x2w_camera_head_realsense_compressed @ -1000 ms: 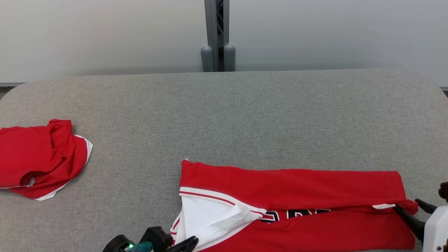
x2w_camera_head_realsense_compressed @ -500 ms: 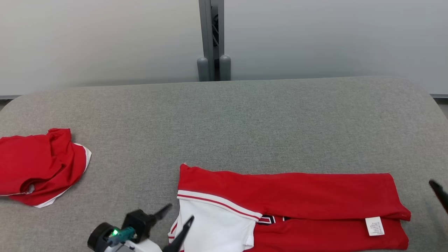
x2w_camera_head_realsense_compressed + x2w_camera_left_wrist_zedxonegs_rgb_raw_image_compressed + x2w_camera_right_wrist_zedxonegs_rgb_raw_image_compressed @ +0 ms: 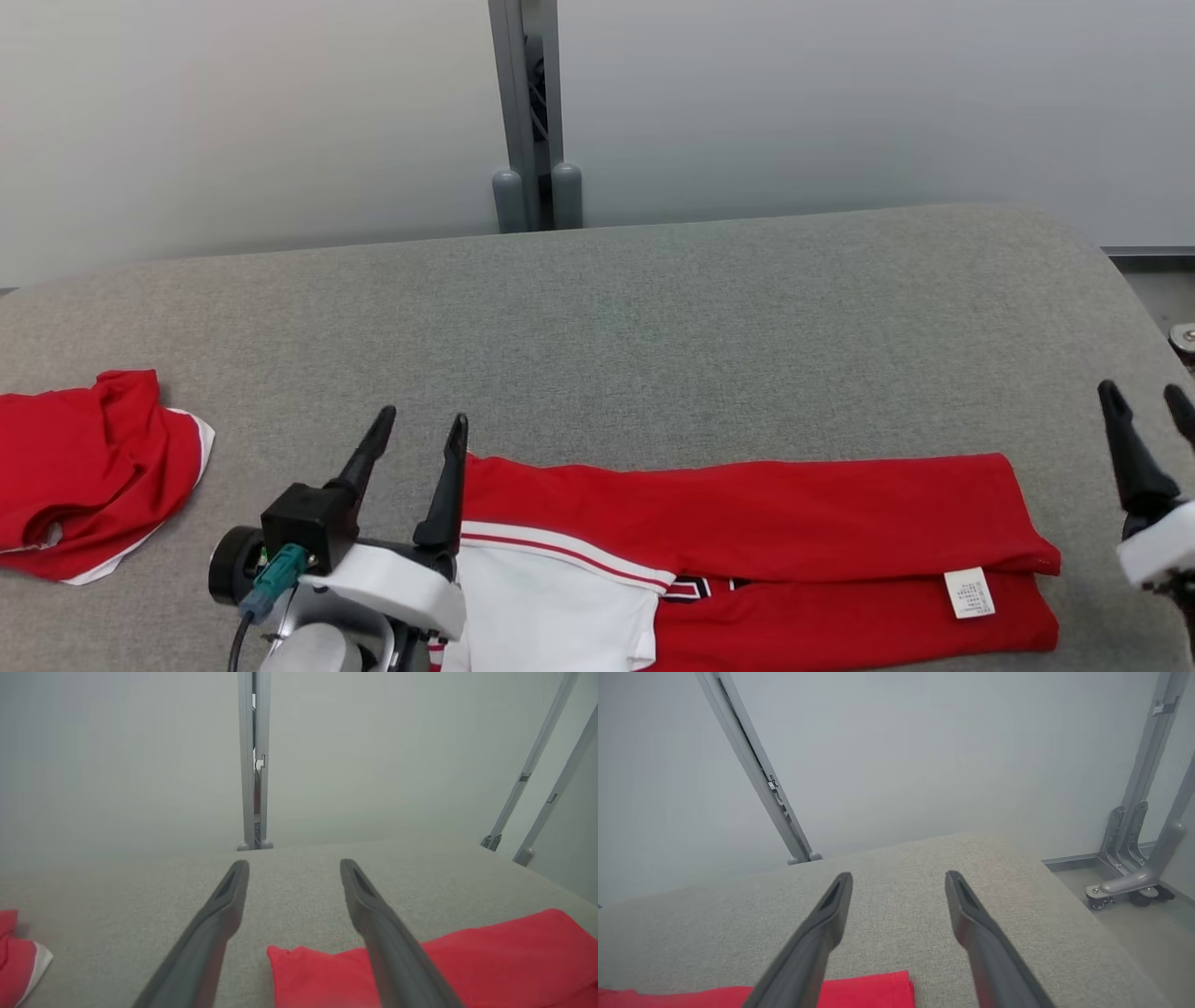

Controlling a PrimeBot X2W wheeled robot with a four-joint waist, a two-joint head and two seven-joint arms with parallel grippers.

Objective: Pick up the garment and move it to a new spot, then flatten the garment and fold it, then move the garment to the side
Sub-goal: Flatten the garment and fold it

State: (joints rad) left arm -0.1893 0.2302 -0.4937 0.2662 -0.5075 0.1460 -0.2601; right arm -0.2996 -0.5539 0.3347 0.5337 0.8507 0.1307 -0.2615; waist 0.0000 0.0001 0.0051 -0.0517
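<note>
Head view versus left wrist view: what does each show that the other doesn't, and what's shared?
Head view: the white care label, the white panel with striped trim, the open right gripper. Left wrist view: two slanted grey posts on its right. Both: the open left gripper, the folded red garment, a crumpled red garment, the grey table, the upright post.

The left gripper (image 3: pixel 422 417) sits low on the left. Its two long dark fingers (image 3: pixel 444 485) are spread wide apart, point up and away, and are empty. Its white wrist (image 3: pixel 392 583) sits behind them. The right gripper (image 3: pixel 1143 388) is at the right edge, spread wide too, and empty.
</note>
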